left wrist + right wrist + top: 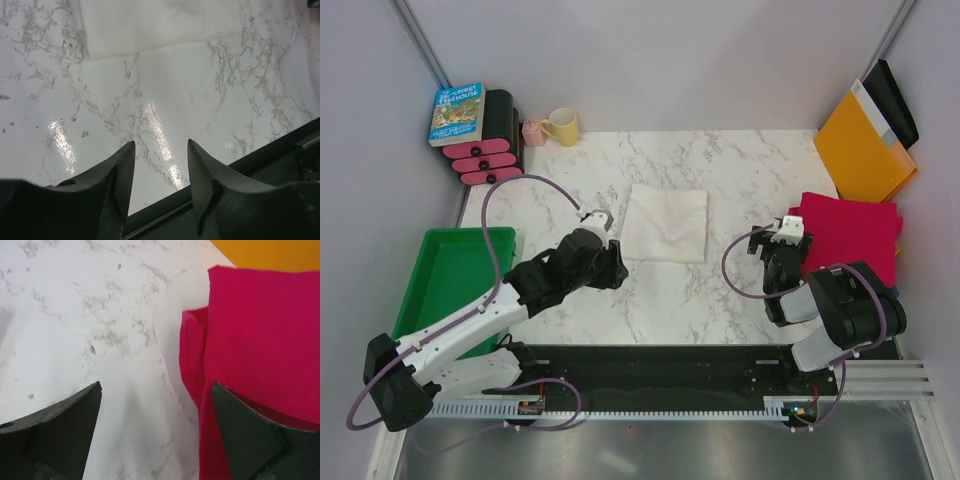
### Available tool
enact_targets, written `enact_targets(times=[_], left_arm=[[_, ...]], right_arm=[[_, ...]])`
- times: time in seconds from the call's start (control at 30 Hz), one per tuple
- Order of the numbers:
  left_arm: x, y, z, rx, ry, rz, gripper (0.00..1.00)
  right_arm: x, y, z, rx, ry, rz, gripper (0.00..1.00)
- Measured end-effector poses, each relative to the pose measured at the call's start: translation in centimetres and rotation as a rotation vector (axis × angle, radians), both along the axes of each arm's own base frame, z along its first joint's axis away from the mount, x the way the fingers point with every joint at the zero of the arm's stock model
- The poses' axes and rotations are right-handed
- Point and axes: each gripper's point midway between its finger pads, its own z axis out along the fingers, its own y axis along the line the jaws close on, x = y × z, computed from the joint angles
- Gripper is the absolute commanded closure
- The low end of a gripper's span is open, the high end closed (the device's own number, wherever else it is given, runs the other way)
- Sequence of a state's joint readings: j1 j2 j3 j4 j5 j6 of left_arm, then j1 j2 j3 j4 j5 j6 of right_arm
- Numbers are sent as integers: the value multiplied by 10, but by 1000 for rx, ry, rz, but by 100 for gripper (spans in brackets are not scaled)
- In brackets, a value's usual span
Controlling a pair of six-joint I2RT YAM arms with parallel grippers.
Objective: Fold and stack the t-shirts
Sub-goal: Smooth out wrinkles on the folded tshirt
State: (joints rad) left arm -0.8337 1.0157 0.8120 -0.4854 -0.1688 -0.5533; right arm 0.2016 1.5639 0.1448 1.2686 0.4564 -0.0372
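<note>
There, right claw (156, 390) astride t-shirt (260, 330) edge.

Two units, left arm (470, 325) and right arm (840, 305), bolted on a black rail (650, 362): white tube links, chunky black joint housings, a small white block at each wrist. A mauve-grey cable (520, 178) loops off each above the rail. Left gripper (161, 141) and right gripper (156, 384): matte black tapered fingers with pointed tips, two per gripper, finely grained.

Left wrist: white t-shirt (160, 22) cut by top edge. Right wrist: crimson t-shirt (265, 340) cut at right.
</note>
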Motion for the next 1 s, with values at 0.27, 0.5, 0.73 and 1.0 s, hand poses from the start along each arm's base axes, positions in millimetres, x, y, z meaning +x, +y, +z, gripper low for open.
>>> enact_targets(times=[0.27,0.5,0.73,1.0], left_arm=[[-4,5,-16,37,18,10,49],[-3,-8,-43,155,51,43,50],[21,-51,-33,209,-5,116,51],[55,-63,-2,226,-84,239,48]], right_arm=[[11,2,16,25,-55,-1,2],[11,2,16,26,-55,0,2],[11,1,16,26,-55,-3,2],[11,1,16,26,-55,-2,2]])
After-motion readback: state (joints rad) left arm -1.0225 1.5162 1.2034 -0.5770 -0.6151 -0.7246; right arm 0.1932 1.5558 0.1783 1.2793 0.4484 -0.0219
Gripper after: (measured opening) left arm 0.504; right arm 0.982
